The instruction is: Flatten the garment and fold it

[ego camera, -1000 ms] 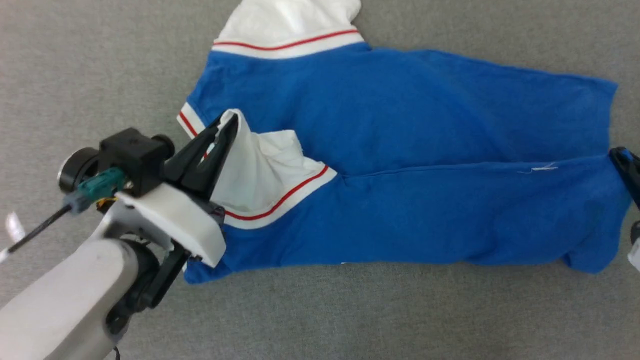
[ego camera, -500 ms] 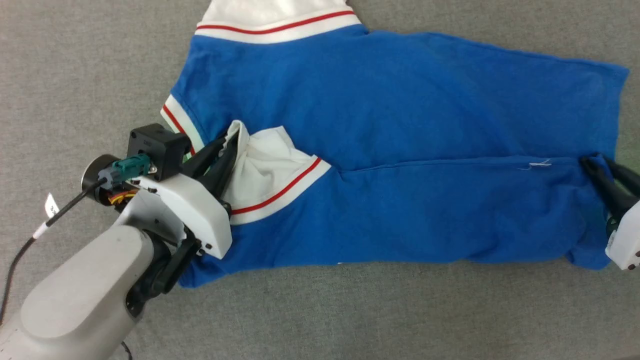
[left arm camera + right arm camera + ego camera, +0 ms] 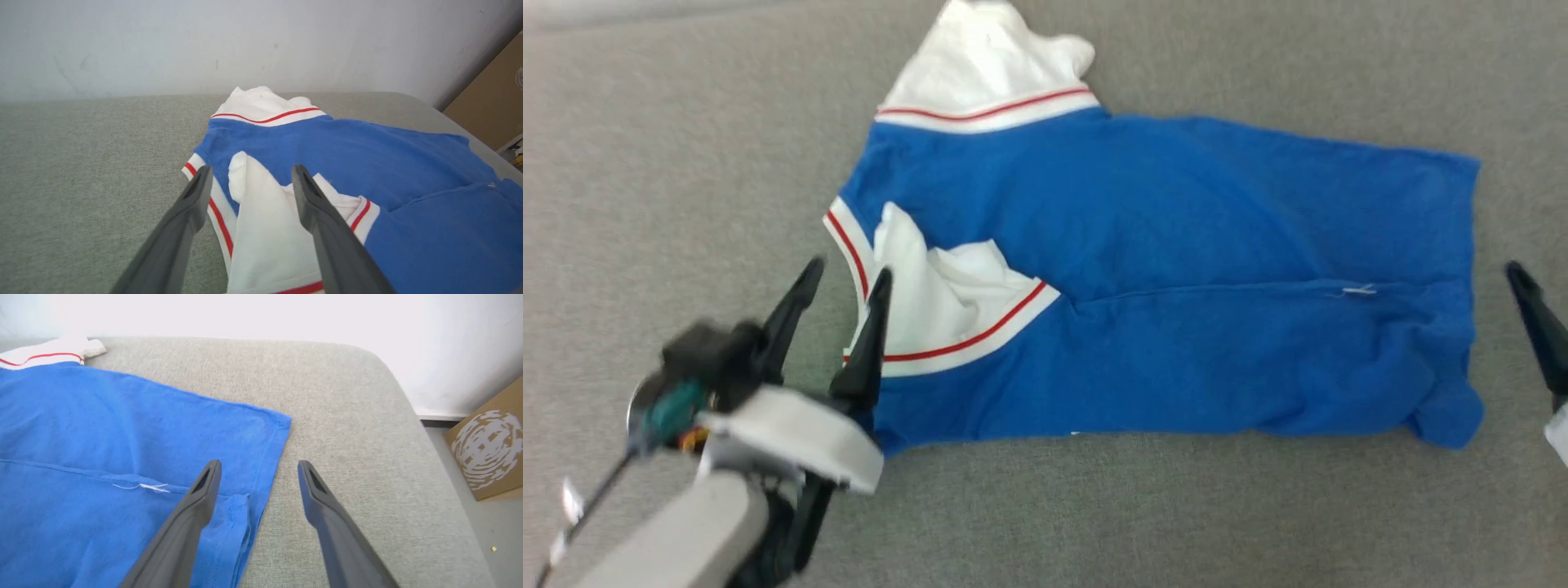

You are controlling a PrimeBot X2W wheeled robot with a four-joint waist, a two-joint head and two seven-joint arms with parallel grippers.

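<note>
Having released the garment (image 3: 1176, 204), left end effector (image 3: 849, 268), blurred, and right end effector (image 3: 259, 462) gape.

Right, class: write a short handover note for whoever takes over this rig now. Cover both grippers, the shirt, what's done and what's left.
Left gripper: open, empty, at the near sleeve.
Right gripper: open, empty, at the hem.
Garment: lies on the grey surface.
Done: near side and its sleeve folded onto the body.
Left: far sleeve sticks out, crumpled; near hem corner bunched. Smooth these, then fold the rest.
</note>
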